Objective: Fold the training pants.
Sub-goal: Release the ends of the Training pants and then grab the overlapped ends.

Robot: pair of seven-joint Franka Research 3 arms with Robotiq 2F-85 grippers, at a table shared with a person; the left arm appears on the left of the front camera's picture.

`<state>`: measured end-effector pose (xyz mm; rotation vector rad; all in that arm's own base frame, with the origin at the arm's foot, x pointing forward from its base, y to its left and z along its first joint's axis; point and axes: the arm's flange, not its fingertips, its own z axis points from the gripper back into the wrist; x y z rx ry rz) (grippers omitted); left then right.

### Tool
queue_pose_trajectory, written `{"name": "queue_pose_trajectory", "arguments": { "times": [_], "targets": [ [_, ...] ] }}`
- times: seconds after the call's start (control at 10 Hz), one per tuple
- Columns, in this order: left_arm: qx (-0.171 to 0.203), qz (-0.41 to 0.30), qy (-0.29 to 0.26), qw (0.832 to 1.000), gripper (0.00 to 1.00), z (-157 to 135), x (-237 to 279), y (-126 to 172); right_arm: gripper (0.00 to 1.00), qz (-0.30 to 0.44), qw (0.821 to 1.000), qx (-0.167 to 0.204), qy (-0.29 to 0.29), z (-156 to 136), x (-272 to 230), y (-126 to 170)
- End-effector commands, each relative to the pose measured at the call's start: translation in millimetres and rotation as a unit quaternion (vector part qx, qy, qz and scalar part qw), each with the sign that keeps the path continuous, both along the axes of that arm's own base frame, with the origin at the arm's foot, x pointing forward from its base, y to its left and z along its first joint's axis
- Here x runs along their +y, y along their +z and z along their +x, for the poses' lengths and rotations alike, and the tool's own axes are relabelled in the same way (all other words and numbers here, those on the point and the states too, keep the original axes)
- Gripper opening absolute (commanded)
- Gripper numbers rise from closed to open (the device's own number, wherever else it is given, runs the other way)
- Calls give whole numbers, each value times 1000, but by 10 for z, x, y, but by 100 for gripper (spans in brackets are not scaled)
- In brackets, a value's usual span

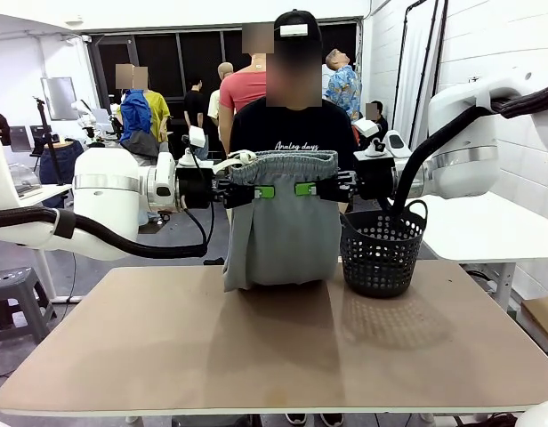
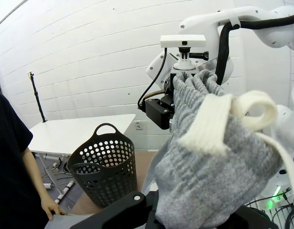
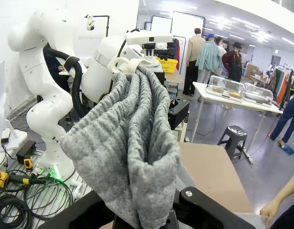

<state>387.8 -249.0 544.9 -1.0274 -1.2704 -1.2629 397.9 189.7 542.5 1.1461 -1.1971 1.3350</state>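
I held left fingers and right fingers clenched on the pants at the waistband. The pants' length hung straight down between them toward the bench.

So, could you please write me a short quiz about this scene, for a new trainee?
1. True or false: the training pants lie flat on the table.
2. The black basket stands on the robot's: A) left side, B) right side.
3. Fill in: both arms' jaws are shut on the pants' ____.
Key: 1 false, they hang from the jaws; 2 B; 3 waistband.
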Motion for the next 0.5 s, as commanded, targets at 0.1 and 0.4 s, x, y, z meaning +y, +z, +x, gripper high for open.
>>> {"name": "queue_pose_trajectory", "arguments": {
  "times": [0.1,0.4],
  "targets": [
    [2,-2,0,1000,0,-17,-12,26,0,10,1000,-1,0,-42,-8,-8],
    [2,-2,0,1000,0,-17,-12,26,0,10,1000,-1,0,-42,-8,-8]
  ]
}}
